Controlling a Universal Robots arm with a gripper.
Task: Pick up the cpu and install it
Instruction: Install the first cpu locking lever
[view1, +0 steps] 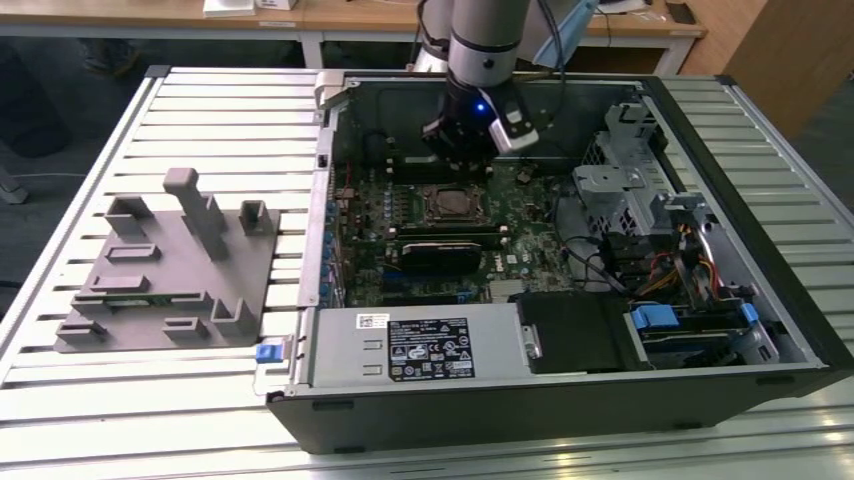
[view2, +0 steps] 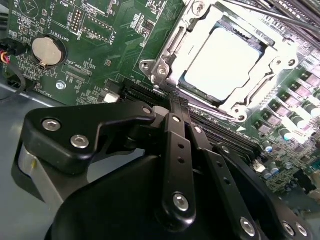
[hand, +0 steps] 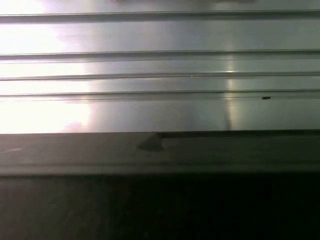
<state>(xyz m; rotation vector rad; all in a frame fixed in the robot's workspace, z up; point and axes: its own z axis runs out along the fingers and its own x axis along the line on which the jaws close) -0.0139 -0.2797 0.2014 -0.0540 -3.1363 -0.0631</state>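
Note:
The cpu (view2: 225, 60), a flat square chip with a pale silvery top, lies in the motherboard socket (view1: 451, 203) with the metal frame (view2: 165, 55) around it. My gripper (view1: 463, 158) hangs inside the open computer case, just behind the socket and a little above the board. In the second wrist view its black linkage runs together to a tip (view2: 172, 103) beside the frame's near corner. The gripper is shut with nothing in it and stands apart from the chip.
The open computer case (view1: 747, 130) lies on a ribbed aluminium table (hand: 160, 65). A black heatsink-like block (view1: 434, 252) sits in front of the socket. The drive cage (view1: 627, 190) and cables crowd the exterior view's right. A grey fixture (view1: 160, 270) stands outside on the exterior view's left.

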